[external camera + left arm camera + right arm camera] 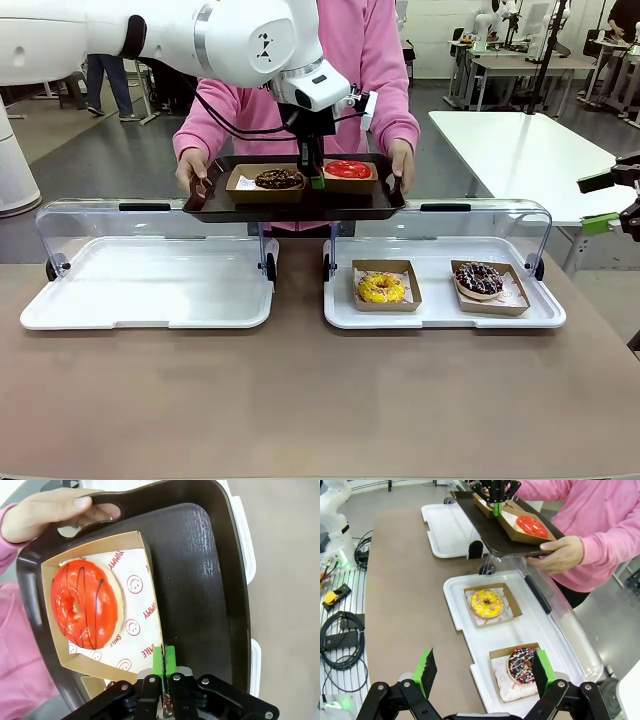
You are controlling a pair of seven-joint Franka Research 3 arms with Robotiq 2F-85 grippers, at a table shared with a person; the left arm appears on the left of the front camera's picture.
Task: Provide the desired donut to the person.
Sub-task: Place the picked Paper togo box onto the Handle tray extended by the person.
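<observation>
The person in a pink sweatshirt holds a black tray by both handles at the far side. On it sit a chocolate donut and a red-glazed donut, each in a cardboard box. My left gripper is over the tray, between the two boxes. In the left wrist view the left gripper is shut on the side wall of the red donut's box, beside the red donut. A hand grips the tray handle. My right gripper stands open, holding nothing, near the table's right end.
Two white display trays with raised clear lids lie on the brown table. The left tray is bare. The right tray holds a yellow donut and a sprinkled chocolate donut in boxes. Cables lie beside the table.
</observation>
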